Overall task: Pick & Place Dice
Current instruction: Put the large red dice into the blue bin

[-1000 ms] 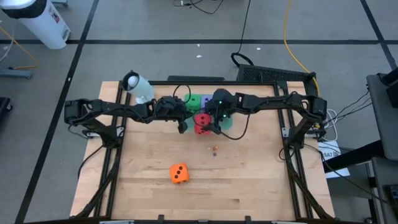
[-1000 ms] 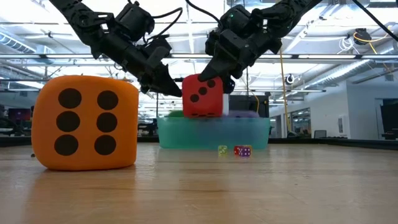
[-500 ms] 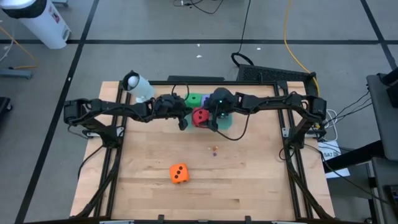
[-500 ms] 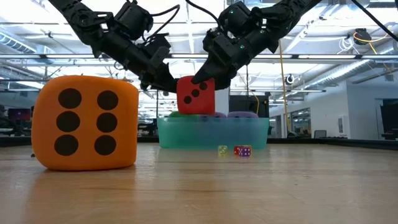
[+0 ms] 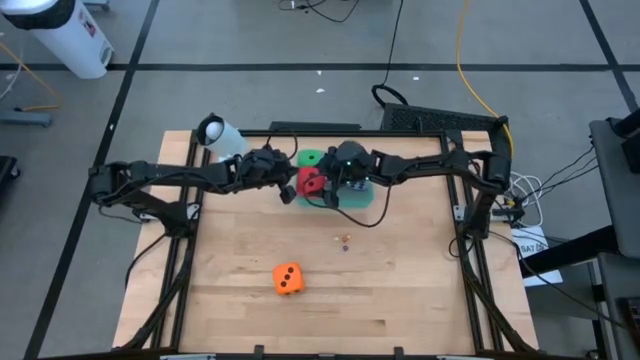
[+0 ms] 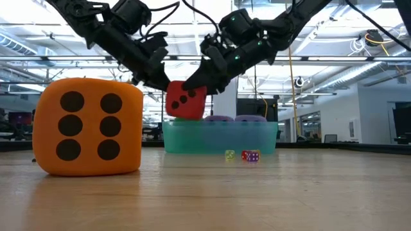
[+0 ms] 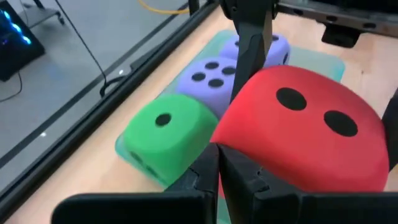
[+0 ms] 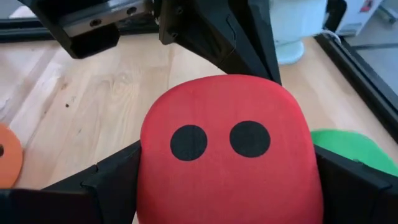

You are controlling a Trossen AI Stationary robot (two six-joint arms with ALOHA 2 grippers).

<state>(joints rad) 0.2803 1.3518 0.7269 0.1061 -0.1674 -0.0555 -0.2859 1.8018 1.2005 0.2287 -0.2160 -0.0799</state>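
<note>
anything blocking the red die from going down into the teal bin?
Partly. The right gripper holds the red die above the teal bin's end, where the green die already sits. The shut left gripper is pressed close against the red die's side.

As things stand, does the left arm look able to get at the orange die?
Probably yes. The orange die sits alone on bare wood near the front of the table, nothing around it. The left pincer is shut and holds nothing; the right pincer holds the red die.
</note>
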